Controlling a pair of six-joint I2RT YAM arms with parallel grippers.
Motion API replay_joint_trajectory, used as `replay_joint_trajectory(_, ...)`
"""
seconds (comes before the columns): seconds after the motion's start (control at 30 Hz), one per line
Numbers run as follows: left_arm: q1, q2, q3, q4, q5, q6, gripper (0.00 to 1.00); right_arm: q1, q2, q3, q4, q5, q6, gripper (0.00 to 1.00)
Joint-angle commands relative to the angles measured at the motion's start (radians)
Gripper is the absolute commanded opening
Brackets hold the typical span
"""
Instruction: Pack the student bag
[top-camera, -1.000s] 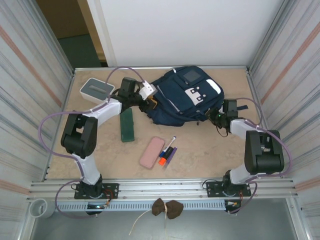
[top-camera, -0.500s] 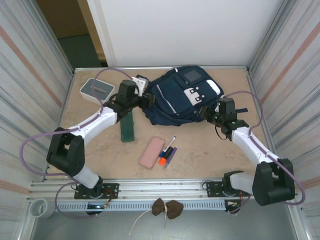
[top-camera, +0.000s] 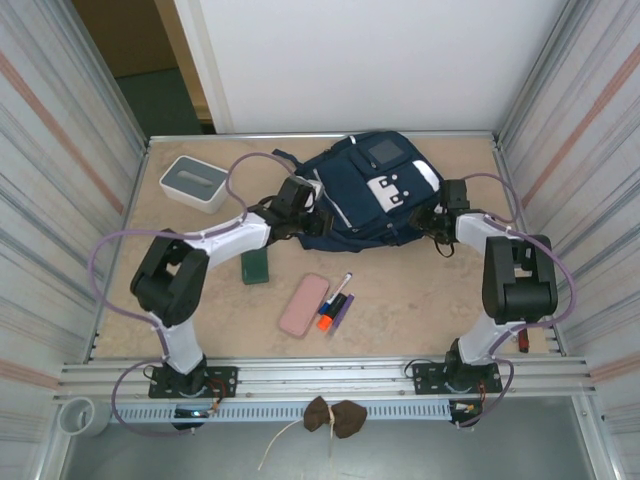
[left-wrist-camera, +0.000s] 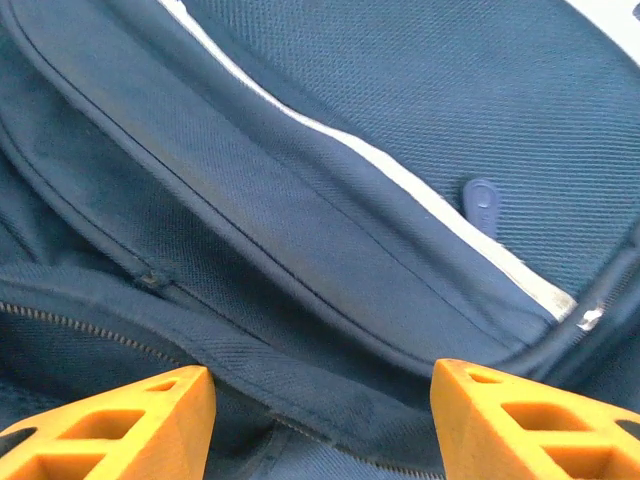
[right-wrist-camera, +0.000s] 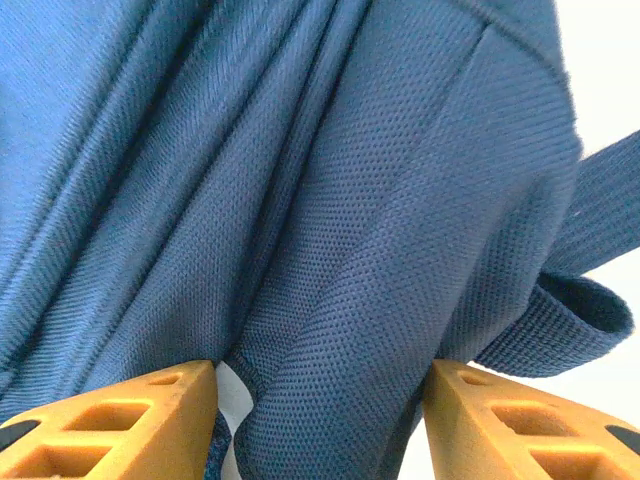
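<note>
Both pairs of jaws stand apart, and we see nothing pinched in either. On the left wrist camera the left gripper (left-wrist-camera: 320, 388) shows its two orange fingers (left-wrist-camera: 120, 420) spread to the lower corners, with the navy cloth of the student bag (left-wrist-camera: 300, 180) just beyond the tips. A thin white stripe (left-wrist-camera: 420, 195) runs slantwise across that cloth, a small dark zip pull (left-wrist-camera: 483, 203) lies beside it, and a line of zipper teeth (left-wrist-camera: 60, 320) shows at the lower left.

On the right wrist camera the right gripper (right-wrist-camera: 320, 378) is equally wide. A fold of the student bag (right-wrist-camera: 300, 180) hangs down into the gap between the fingers, with a sliver of pale surface showing beside the left-hand finger, so we read the cloth as loose there and not gripped. A dark strap (right-wrist-camera: 600, 220) loops out to the right.

From above, the student bag (top-camera: 375, 195) lies flat at the far middle of the table (top-camera: 420, 300), front side up, with its grey square (top-camera: 382, 152) toward the back wall and white patches (top-camera: 395, 190) below it. The left gripper (top-camera: 310, 203) is at the bag's near-left edge and the right gripper (top-camera: 432, 218) at its near-right edge.

Farther out, a white-and-grey box (top-camera: 195, 182) sits at the far left, well apart from the bag. A dark green flat object (top-camera: 256, 265) lies partly under the left arm. Nearer the bases are a pink case (top-camera: 303, 304) and, just beside it, a few pens and markers (top-camera: 333, 300).
</note>
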Motion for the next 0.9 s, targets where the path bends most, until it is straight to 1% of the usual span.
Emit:
replay_joint_trajectory(0.0, 0.037, 0.04, 0.05, -0.041, -0.051, 0.013, 0.59, 0.062, -0.018, -0.027, -0.026, -0.032, 0.017, 0.54)
replay_joint_trajectory(0.13, 0.112, 0.062, 0.099, -0.081, -0.039, 0.03, 0.59, 0.164, -0.055, -0.079, 0.005, -0.044, 0.078, 0.52)
replay_joint_trajectory(0.23, 0.158, 0.032, 0.137, -0.12, -0.037, 0.048, 0.59, 0.26, -0.089, -0.089, 0.012, -0.047, 0.103, 0.53)
replay_joint_trajectory(0.33, 0.168, -0.036, 0.129, -0.121, -0.052, 0.071, 0.6, 0.319, -0.15, -0.088, -0.025, -0.016, 0.103, 0.55)
replay_joint_trajectory(0.43, 0.159, -0.104, 0.082, -0.116, -0.041, 0.046, 0.6, 0.331, -0.231, -0.092, -0.071, 0.01, 0.093, 0.56)
replay_joint_trajectory(0.53, 0.124, -0.164, 0.001, -0.072, -0.024, -0.008, 0.61, 0.328, -0.304, -0.085, -0.128, 0.048, 0.068, 0.57)
replay_joint_trajectory(0.63, 0.053, -0.189, -0.037, -0.041, -0.027, -0.049, 0.62, 0.313, -0.327, -0.073, -0.123, 0.042, 0.038, 0.58)
replay_joint_trajectory(0.7, -0.002, -0.171, -0.029, -0.036, -0.056, -0.059, 0.63, 0.289, -0.297, -0.067, -0.063, -0.015, 0.026, 0.58)
replay_joint_trajectory(0.77, -0.061, -0.126, 0.013, -0.057, -0.08, -0.063, 0.62, 0.257, -0.227, -0.049, -0.012, -0.085, 0.032, 0.56)
replay_joint_trajectory(0.87, -0.14, -0.034, 0.108, -0.12, -0.166, -0.044, 0.61, 0.219, -0.164, -0.037, 0.026, -0.124, 0.043, 0.53)
